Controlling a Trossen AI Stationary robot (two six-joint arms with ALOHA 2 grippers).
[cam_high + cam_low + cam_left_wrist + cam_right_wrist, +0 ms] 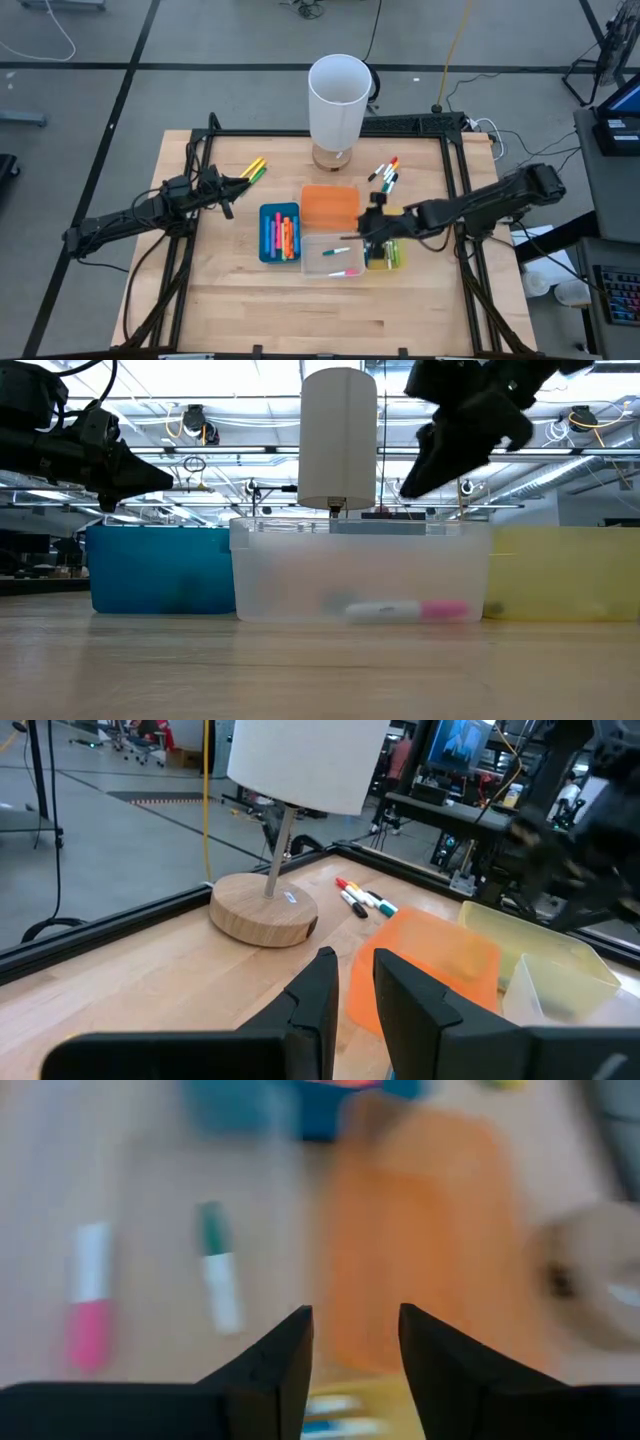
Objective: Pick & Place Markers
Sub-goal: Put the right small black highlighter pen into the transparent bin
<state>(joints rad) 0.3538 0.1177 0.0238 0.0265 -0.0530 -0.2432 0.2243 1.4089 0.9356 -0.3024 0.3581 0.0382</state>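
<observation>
From my remote station I look down on a pale, planked wooden bench [250,310] edged by a black frame, where a tall white cylindrical lamp [340,100] stands on a round wooden base at the far side. Both dark arms reach in from the sides. At the centre sit four smooth rectangular plastic bins: an orange bin [329,205], a blue bin [279,232] packed with pink, orange and yellow markers [283,236], a clear frosted bin [333,258] and, partly under the right arm, a yellow bin [392,256]. In the clear bin lie a slim white marker with a green cap [339,250] and a white marker with a pink cap [345,272]. The right gripper [352,1350] hovers above the clear and yellow bins, its blunt black jaws parted and holding nothing. The left gripper [355,995] hangs over the bench left of the bins, its jaws narrowly apart and empty. More slim markers lie loose on the wood: a yellow and green cluster [253,169] just beyond the left gripper, and white ones with coloured caps [385,173] right of the lamp base.
</observation>
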